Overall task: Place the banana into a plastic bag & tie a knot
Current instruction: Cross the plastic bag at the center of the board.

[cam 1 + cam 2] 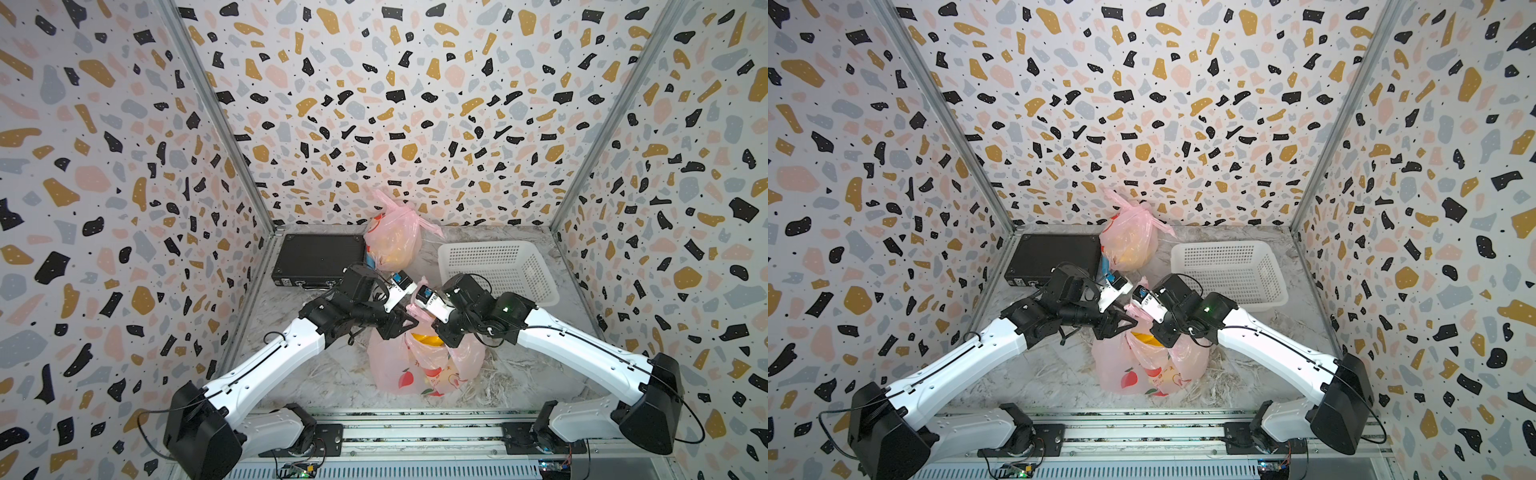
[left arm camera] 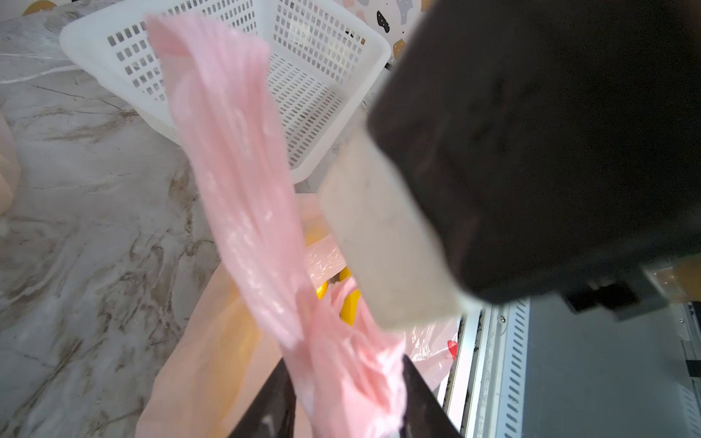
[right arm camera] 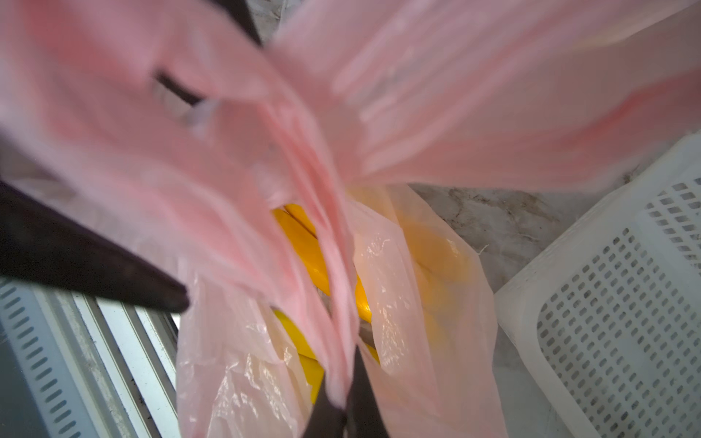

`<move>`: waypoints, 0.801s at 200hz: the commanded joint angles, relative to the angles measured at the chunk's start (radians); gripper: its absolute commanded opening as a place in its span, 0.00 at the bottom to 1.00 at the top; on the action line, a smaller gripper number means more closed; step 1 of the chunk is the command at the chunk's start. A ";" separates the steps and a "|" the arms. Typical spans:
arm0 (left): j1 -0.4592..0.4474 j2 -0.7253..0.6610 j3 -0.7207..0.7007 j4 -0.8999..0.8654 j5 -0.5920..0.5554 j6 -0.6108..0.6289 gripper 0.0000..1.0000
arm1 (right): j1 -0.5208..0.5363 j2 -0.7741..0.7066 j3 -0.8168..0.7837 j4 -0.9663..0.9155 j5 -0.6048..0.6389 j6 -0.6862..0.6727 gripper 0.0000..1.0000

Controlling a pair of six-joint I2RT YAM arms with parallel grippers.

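Now the right pincer [image 3: 343, 394] is closed tight on one pink handle [image 3: 303, 182] of the bag [image 1: 415, 370]. The left pincer [image 2: 343, 364] has its jaws partly apart, and the other handle [image 2: 235, 151] runs between them; I cannot tell if they press it. In both top views the two pincers meet above the bag mouth. The banana [image 3: 303, 242] lies inside the bag, its yellow showing through the opening. The bag stands on the counter [image 1: 324, 374] near its 6 o'clock edge. From the bag, a white basket [image 1: 498, 266] is at 1 o'clock, a tied bag [image 1: 392, 241] at 12 o'clock and a black case [image 1: 316, 257] at 11 o'clock.
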 commanded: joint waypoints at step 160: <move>-0.004 -0.007 -0.015 0.082 0.005 -0.025 0.00 | 0.038 -0.091 0.015 0.037 0.027 0.042 0.34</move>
